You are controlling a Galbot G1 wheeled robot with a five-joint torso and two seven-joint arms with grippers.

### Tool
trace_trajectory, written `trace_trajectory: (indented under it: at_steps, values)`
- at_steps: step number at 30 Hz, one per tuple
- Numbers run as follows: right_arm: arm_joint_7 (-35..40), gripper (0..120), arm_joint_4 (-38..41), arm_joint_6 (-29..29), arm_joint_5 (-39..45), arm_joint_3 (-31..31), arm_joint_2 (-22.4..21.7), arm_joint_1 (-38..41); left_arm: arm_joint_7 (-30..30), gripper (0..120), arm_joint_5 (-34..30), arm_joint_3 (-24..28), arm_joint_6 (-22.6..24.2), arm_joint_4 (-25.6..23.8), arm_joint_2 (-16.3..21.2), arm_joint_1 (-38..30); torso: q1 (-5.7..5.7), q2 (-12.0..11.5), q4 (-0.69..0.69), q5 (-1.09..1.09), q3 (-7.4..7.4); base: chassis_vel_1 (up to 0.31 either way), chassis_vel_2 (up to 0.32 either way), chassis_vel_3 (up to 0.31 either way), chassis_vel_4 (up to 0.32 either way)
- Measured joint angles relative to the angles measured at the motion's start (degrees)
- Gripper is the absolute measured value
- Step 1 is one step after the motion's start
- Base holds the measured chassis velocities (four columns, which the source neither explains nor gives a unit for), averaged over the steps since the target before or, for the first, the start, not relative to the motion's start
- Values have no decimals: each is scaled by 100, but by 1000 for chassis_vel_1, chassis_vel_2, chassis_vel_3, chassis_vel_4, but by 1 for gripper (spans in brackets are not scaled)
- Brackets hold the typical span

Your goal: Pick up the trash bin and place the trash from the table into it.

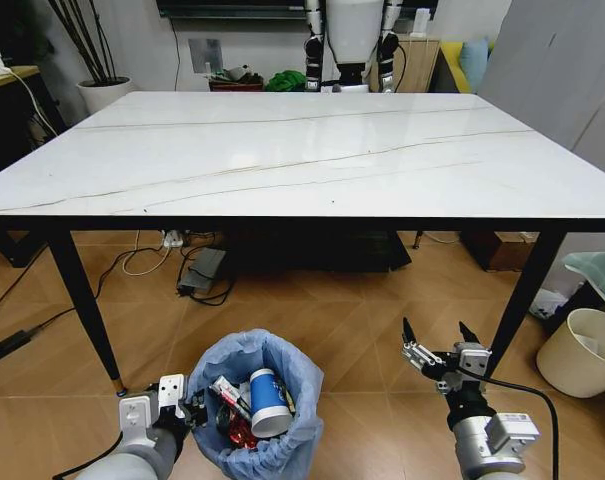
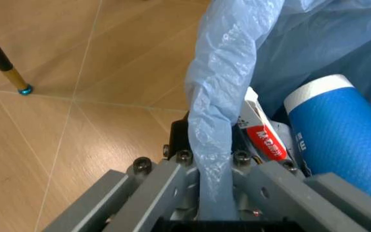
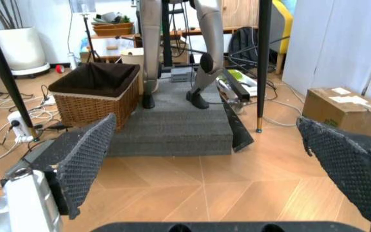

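Observation:
The trash bin (image 1: 254, 420), lined with a crinkled light-blue bag, is low in front of me, below the table's near edge. My left gripper (image 1: 189, 406) is shut on its rim; the left wrist view shows the bag's edge (image 2: 219, 111) pinched in that gripper (image 2: 215, 186). Trash lies inside the bin: a blue paper cup (image 1: 269, 401) (image 2: 339, 140), a red-and-white wrapper (image 2: 263, 137) and some crumpled red wrapping (image 1: 240, 432). The white marble table (image 1: 282, 150) has a bare top. My right gripper (image 1: 438, 346) (image 3: 218, 162) hangs open beside the bin, holding nothing.
Black table legs (image 1: 83, 302) (image 1: 523, 300) stand on either side of me. A plain cream-white bin (image 1: 588, 352) sits at the right. Cables and a power strip (image 1: 200, 270) lie under the table. Beyond are a wicker basket (image 3: 98, 92) and a cardboard box (image 3: 343, 108).

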Motion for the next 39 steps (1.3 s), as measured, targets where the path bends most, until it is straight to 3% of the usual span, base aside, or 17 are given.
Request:
trace_trajectory:
  at_steps: [39]
  values:
    - [-7, 100, -86, 28, -60, -71, 18, 47, 48, 0, 45, -91, 0, 279, -32, -38, -243, -867, 0, 0, -624, 0, 0, 0, 0]
